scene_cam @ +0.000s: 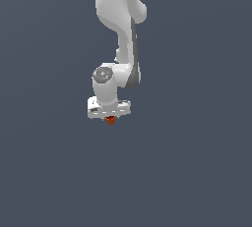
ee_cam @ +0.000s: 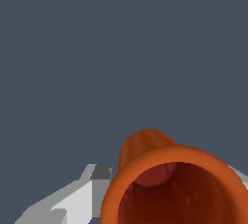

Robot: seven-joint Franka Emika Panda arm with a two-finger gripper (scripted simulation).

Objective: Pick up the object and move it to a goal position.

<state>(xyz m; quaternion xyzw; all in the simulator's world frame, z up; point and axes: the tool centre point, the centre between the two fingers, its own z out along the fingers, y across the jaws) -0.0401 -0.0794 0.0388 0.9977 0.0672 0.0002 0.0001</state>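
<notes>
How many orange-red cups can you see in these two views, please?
1. The orange-red cup sits directly under the white hand in the exterior view; in the wrist view the same cup fills the foreground, open rim toward the camera. No others visible.

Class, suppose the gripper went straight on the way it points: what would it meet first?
The orange-red cup already sits at the gripper, between its fingers; past it, only plain grey surface shows, though depth is unclear.

The pincer [scene_cam: 110, 117] hides most of the cup [scene_cam: 110, 120]; the wrist view's edge crops its rim.
</notes>
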